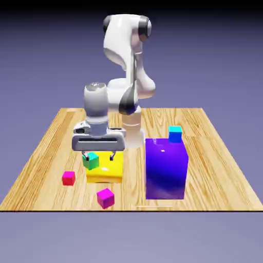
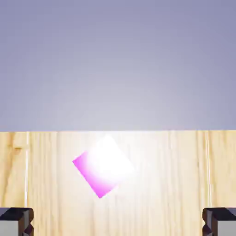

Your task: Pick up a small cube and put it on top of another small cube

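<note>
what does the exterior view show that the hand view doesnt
Only the exterior view shows the arm, the red cube, the green cube, the yellow block, the purple block and the cyan cube on top of it. Only the hand view shows the two grey fingertips close up, wide apart with nothing between them. Both show the wooden table and the magenta cube.

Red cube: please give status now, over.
Gripper open, empty, above the yellow block. Red cube on the table, untouched, left of the block. Green cube at the gripper. Pink cube below the hand camera.
</note>
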Action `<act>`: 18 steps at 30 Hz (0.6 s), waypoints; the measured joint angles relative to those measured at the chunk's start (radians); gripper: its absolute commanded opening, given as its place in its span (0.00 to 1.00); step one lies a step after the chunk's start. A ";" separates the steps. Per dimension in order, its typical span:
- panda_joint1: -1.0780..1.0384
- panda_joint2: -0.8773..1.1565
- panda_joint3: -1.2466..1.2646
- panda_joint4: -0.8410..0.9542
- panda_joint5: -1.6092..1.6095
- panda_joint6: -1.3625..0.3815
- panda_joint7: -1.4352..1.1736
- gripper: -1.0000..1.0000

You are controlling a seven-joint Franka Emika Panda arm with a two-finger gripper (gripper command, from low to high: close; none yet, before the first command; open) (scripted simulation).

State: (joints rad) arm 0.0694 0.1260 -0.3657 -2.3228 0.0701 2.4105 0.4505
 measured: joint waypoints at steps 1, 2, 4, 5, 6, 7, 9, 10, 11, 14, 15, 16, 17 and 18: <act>0.004 0.036 -0.019 0.025 0.004 -0.033 -0.015 0.50; 0.007 0.073 -0.038 0.051 0.007 -0.065 -0.030 0.50; 0.013 0.145 -0.076 0.101 0.015 -0.130 -0.061 0.50; 0.016 0.181 -0.095 0.127 0.018 -0.163 -0.076 0.50; 0.019 0.217 -0.114 0.152 0.022 -0.196 -0.091 0.50; 0.023 0.254 -0.133 0.178 0.026 -0.228 -0.106 0.50; 0.029 0.326 -0.171 0.228 0.033 -0.294 -0.136 0.50; 0.032 0.362 -0.190 0.254 0.037 -0.326 -0.151 0.50; 0.035 0.399 -0.209 0.279 0.040 -0.359 -0.166 0.50; 0.044 0.507 -0.267 0.355 0.051 -0.457 -0.212 0.50; 0.047 0.544 -0.286 0.380 0.055 -0.489 -0.227 0.50; 0.050 0.580 -0.305 0.406 0.058 -0.522 -0.242 0.50; 0.053 0.616 -0.324 0.431 0.062 -0.555 -0.257 0.50; 0.056 0.652 -0.343 0.456 0.066 -0.587 -0.272 0.50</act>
State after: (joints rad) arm 0.1255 0.7781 -0.7083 -1.8664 0.1359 1.8236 0.1783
